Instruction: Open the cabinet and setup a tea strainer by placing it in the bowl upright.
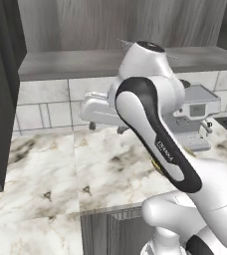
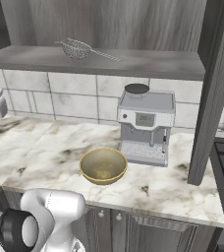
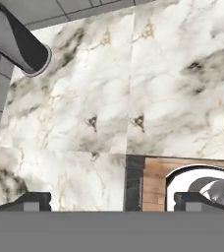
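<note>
Stood open: cabinet (image 2: pixel 213 88), its dark wood-grain door swung out edge-on at the right of the right base view, a round silver knob on its face above the stove. Spread below — marble counter (image 2: pixel 45 147), pale with dark veining, backed by tiled wall. Sat against that wall: grey coffee machine (image 2: pixel 146 125). Rested just in front and to its left, on the counter, apart from the machine: golden-olive bowl (image 2: pixel 103 165), nothing in it. Lay on the open cabinet shelf, up and left of the machine, tipped on its side with the wire handle trailing right: tea strainer (image 2: pixel 77 48). Pointed down at bare marble near the counter edge: gripper (image 3: pixel 111 202), fingers spread wide, pinching nothing.
</note>
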Motion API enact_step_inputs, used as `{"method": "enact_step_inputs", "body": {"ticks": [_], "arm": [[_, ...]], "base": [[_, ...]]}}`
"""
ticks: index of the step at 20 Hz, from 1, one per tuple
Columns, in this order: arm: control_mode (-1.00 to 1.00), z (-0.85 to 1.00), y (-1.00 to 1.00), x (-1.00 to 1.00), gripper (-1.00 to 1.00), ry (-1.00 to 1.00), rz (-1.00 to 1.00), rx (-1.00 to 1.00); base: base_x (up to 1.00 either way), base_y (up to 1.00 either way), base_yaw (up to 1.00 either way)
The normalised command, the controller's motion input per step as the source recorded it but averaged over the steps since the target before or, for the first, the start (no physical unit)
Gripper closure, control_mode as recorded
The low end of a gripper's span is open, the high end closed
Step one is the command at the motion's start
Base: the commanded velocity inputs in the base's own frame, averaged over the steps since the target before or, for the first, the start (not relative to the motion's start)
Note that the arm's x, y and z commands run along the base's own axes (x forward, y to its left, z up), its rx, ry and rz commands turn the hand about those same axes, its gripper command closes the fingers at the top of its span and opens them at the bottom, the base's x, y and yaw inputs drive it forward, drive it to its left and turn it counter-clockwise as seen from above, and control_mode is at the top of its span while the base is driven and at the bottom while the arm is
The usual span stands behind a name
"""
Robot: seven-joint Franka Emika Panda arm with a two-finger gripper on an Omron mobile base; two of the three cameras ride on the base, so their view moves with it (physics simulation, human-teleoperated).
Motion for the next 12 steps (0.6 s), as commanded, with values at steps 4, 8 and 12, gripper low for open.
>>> {"method": "enact_step_inputs", "body": {"ticks": [4,8,12], "arm": [[-1.0,-0.26,-0.83,0.16,-1.0,-0.02,0.0,-0.57],[-1.0,-0.15,-0.86,0.08,-1.0,-0.06,0.01,-0.51],[-1.0,0.0,-0.5,0.0,-1.0,-0.21,0.0,-0.22]], "base": [[0.0,0.0,0.0],[0.0,0.0,0.0],[0.0,0.0,0.0]]}}
